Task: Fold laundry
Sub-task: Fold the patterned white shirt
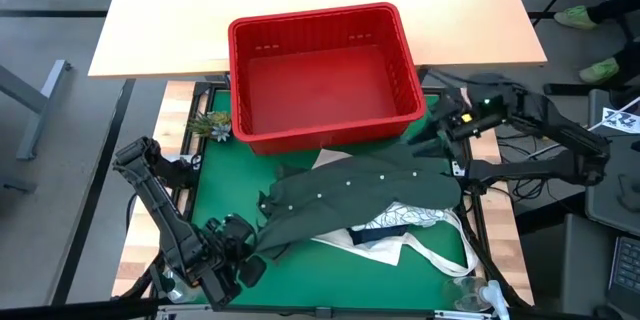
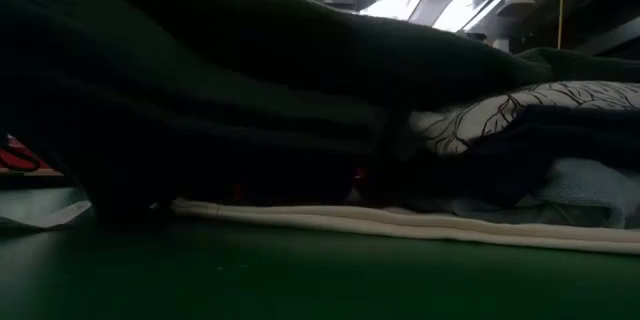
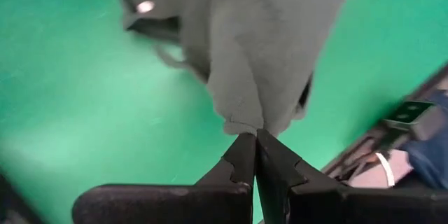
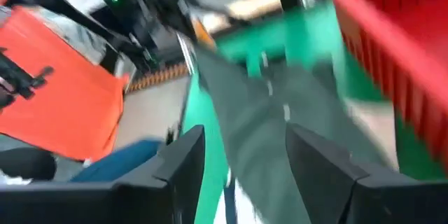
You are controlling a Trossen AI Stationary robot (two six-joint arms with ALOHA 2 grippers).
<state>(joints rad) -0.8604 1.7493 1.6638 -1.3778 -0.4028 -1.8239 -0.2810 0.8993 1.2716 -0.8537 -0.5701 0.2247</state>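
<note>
Left arm pinching a corner of the olive garment, right arm hanging open at the far end of it.

From where I stand, the dark olive green garment (image 1: 350,195) lies stretched across the green mat (image 1: 215,195), draped over the rest of the laundry pile, just in front of the red basket (image 1: 325,75). The left gripper (image 3: 253,140) sits at the mat's near left corner, fingers pressed together on a fold of that garment's edge (the cloth bunches right at the tips). The right gripper (image 4: 245,161) is over by the basket's right corner, fingers spread with the olive cloth showing between them, gripping nothing. Under the olive piece a white leaf-print garment (image 1: 405,218) peeks out, beside a white tote bag (image 1: 425,252) trailing its handles.
</note>
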